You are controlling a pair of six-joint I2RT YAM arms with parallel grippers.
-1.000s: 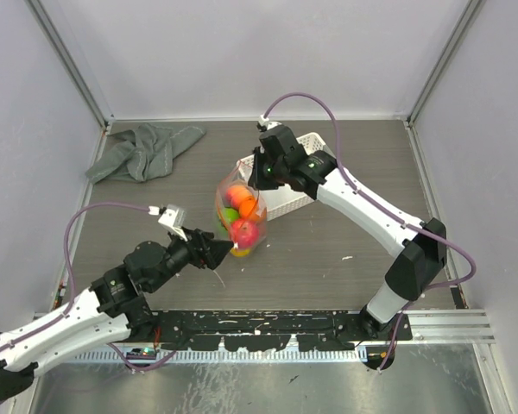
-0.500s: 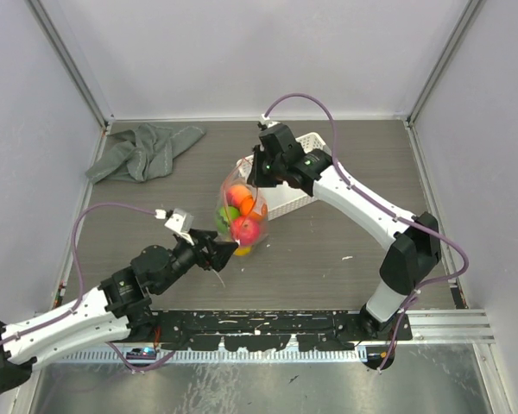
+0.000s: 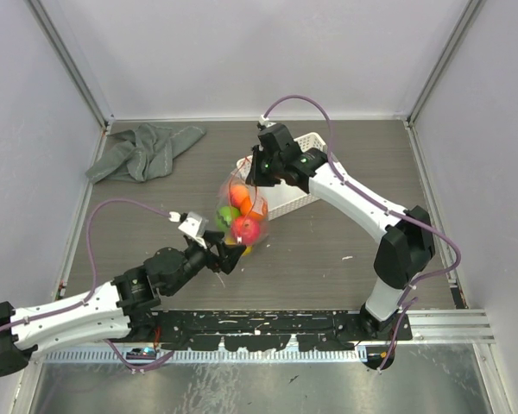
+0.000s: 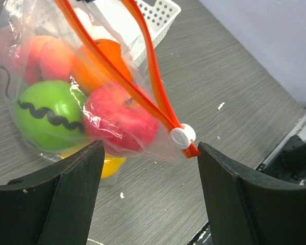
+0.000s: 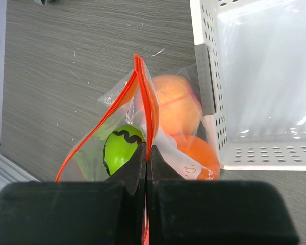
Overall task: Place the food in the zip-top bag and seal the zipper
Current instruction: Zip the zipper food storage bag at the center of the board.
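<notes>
Two grippers attended one zip-top bag (image 3: 239, 216) near the middle of the table (image 3: 345, 246). The right gripper (image 3: 252, 172) was clenched on the upper end of the zipper (image 5: 153, 109); in the right wrist view its fingers (image 5: 127, 176) met with the orange-red strip pinched between them, and the bag hung below and ahead of them. The left gripper (image 3: 231, 255) stood at the bag's lower corner with its jaws spread wide and grasping nothing. In the left wrist view the one white slider (image 4: 182, 137) lay just ahead of the gap between the two fingers (image 4: 51, 199), nearer one finger than the other and touching neither. The two bands of the zipper parted towards the top of that view and joined at the slider.

The food lay inside the bag. At least five fruits could be counted: one green with a black wavy line (image 4: 48, 115), one red (image 4: 120, 122), one orange (image 4: 104, 56), one yellow (image 4: 111, 166) at the bottom and one peach (image 4: 53, 58). Whether a further reddish fruit lay behind the peach could not be told.

One white lattice basket (image 3: 304, 142) stood just beside the bag, under the right arm. One grey cloth (image 3: 142, 151) lay crumpled at the far left corner, well apart.
</notes>
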